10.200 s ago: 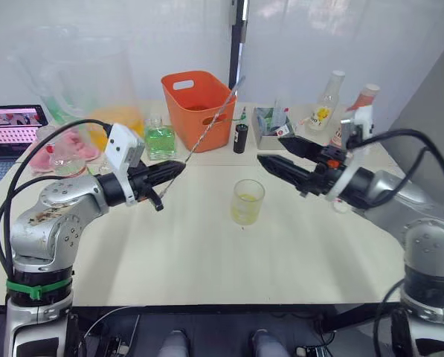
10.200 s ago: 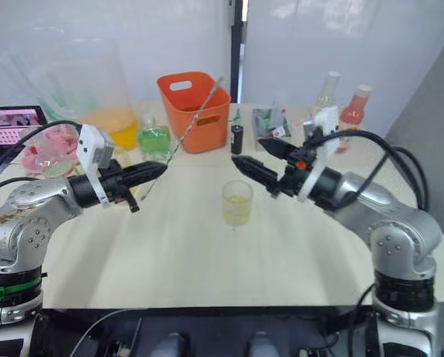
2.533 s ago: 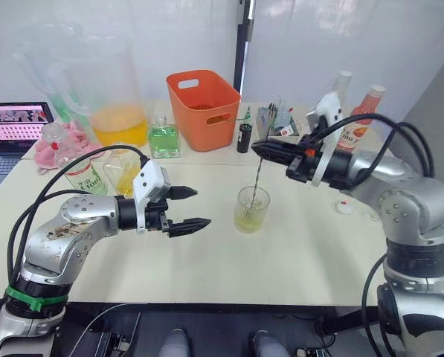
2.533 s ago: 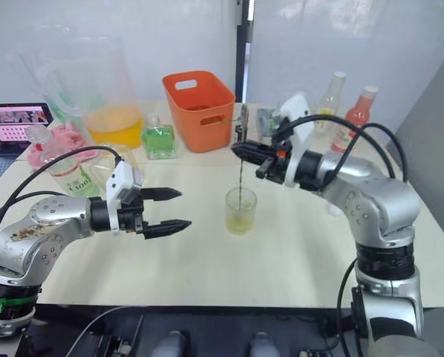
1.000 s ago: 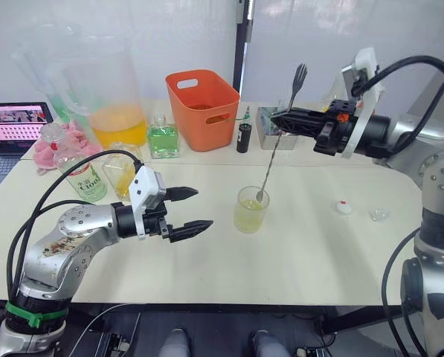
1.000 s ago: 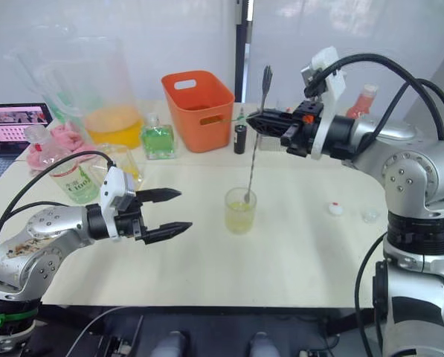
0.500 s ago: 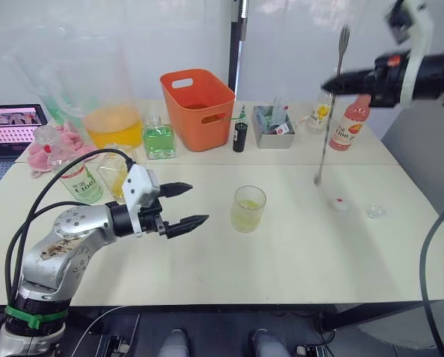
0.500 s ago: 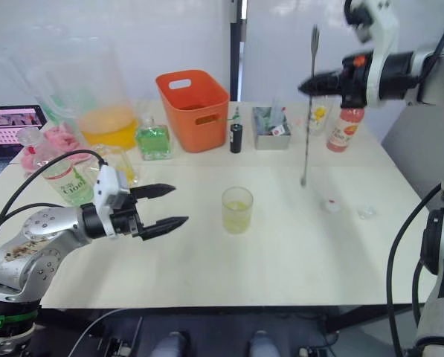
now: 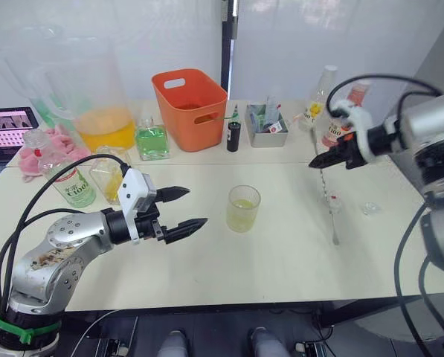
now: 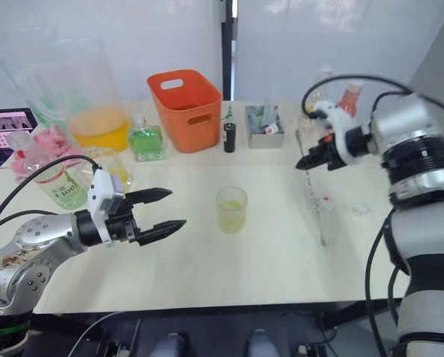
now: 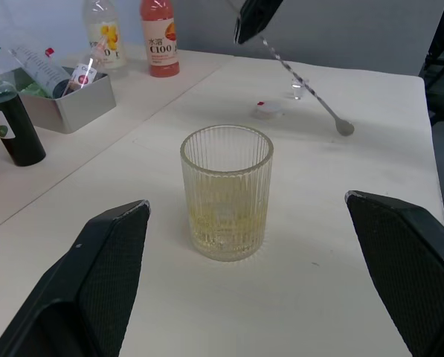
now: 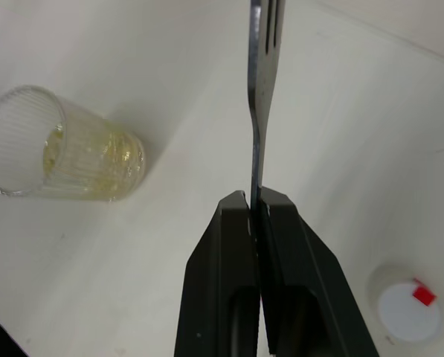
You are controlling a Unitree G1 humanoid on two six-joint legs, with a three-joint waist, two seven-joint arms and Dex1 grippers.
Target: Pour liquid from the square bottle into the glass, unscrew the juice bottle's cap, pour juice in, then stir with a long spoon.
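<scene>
The glass (image 9: 243, 209) stands mid-table with a little pale yellow liquid in it. My left gripper (image 9: 195, 206) hovers open just left of the glass, holding nothing. My right gripper (image 9: 318, 161) is right of the glass, shut on the long spoon (image 9: 327, 199). The spoon slants down, and its small bowl (image 11: 344, 128) is at the tabletop. Beside the spoon lies the white cap (image 9: 333, 202) with its red spot. The square bottle (image 9: 106, 175) and the juice bottle (image 9: 69, 182) stand at the left, behind my left arm.
An orange basket (image 9: 190, 104), a huge pitcher (image 9: 95, 97) of orange liquid and a green square bottle (image 9: 152, 139) line the back. A small dark bottle (image 9: 233, 136), a metal tray (image 9: 270, 123) and two slim bottles (image 9: 318, 104) stand back right. A clear stopper (image 9: 369, 209) lies near the right edge.
My right gripper lifted the spoon out of the glass, swung it high to the right, then lowered it so the bowl is at the table beside the cap. The left gripper has opened.
</scene>
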